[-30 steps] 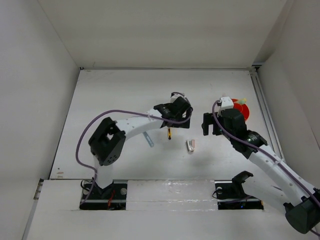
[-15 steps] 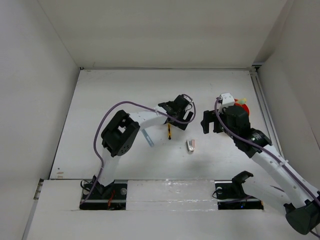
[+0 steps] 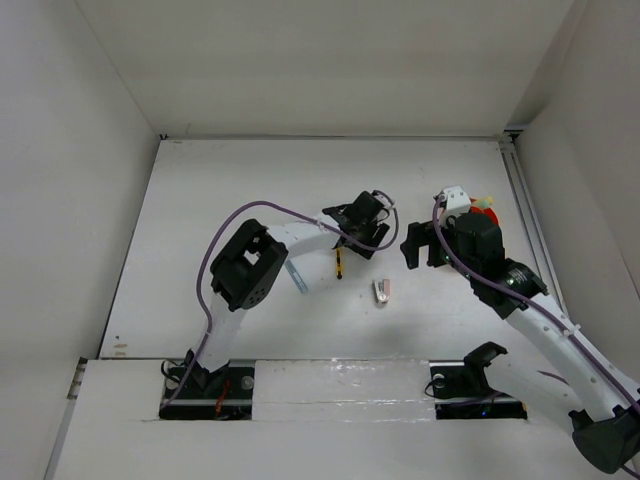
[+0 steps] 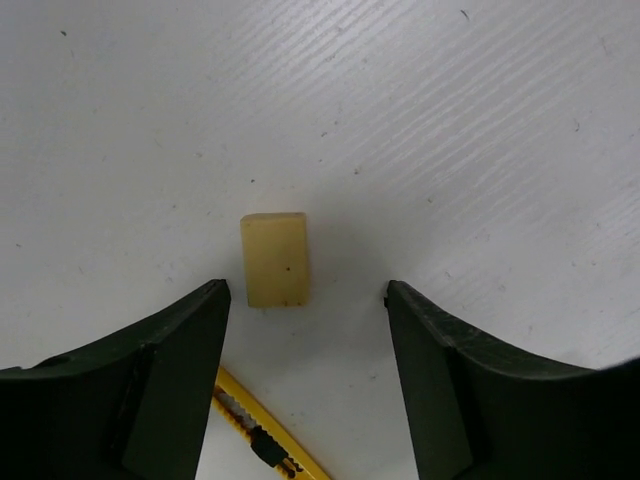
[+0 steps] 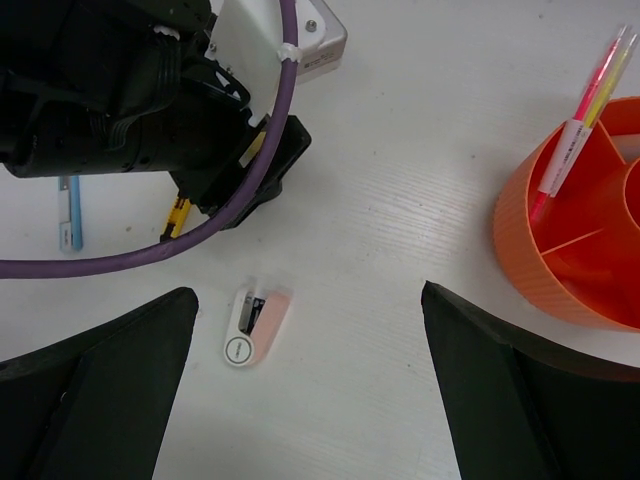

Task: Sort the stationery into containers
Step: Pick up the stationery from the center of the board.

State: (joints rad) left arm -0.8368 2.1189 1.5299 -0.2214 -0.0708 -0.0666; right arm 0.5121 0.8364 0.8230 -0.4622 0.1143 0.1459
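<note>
left fingers (image 4: pixel 150 380) narrower, eraser (image 4: pixel 275 258) between them

Eraser (image 4: pixel 274 258), blue pen (image 5: pixel 70 212), tub (image 5: pixel 530 250) on table (image 3: pixel 220 190)

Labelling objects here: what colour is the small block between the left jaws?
Pale tan-yellow; the eraser shows best in the left wrist view.

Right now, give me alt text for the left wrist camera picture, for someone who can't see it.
A tan eraser lies on the white table between the dark fingertips of the left hand, which is open around it and not touching it. Part of a yellow and black pen shows at the bottom edge, between the fingers.
</note>
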